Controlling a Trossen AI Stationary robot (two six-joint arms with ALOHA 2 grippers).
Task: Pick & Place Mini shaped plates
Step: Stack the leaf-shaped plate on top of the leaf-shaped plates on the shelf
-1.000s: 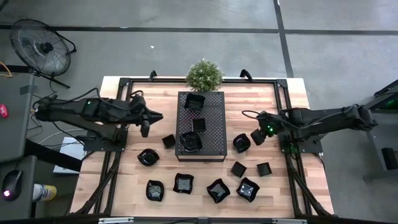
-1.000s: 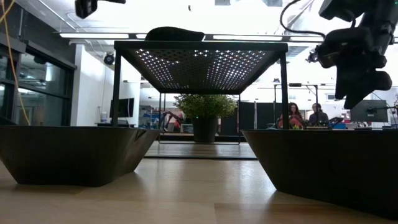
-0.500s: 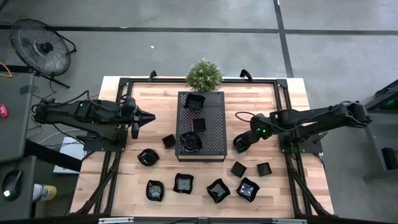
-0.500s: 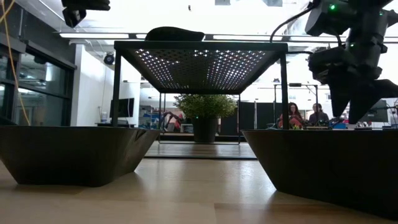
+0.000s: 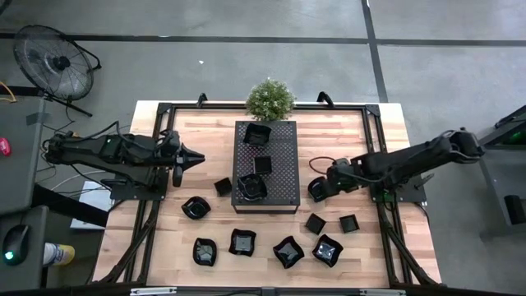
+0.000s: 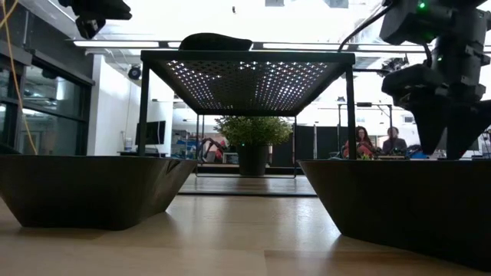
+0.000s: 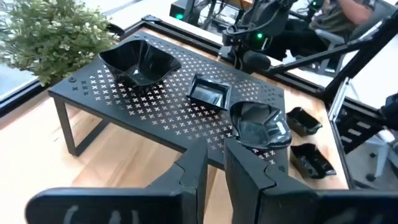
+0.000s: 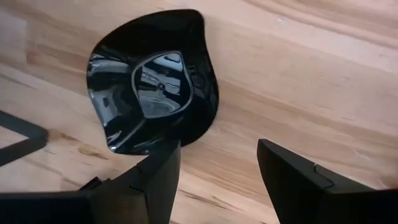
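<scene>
Moving downward in the frame's right half, the right gripper now hangs low with fingers spread wide beside the round plate lying on the table just right of the perforated tray. Glossy, stiff and probably slippery, it looks best pinched across its raised rim. At mid-left, the left gripper waits, fingers nearly pressed together, empty.

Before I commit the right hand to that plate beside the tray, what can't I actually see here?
- Right hand touching the wavy plate: cannot tell. In the high view the arm covers the plate's edge; in the right wrist view one finger overlaps its rim.
- Low view: two near dishes fill the foreground and hide the table behind.
- Plates on the perforated tray: only one shows in the low view, edge-on.
</scene>
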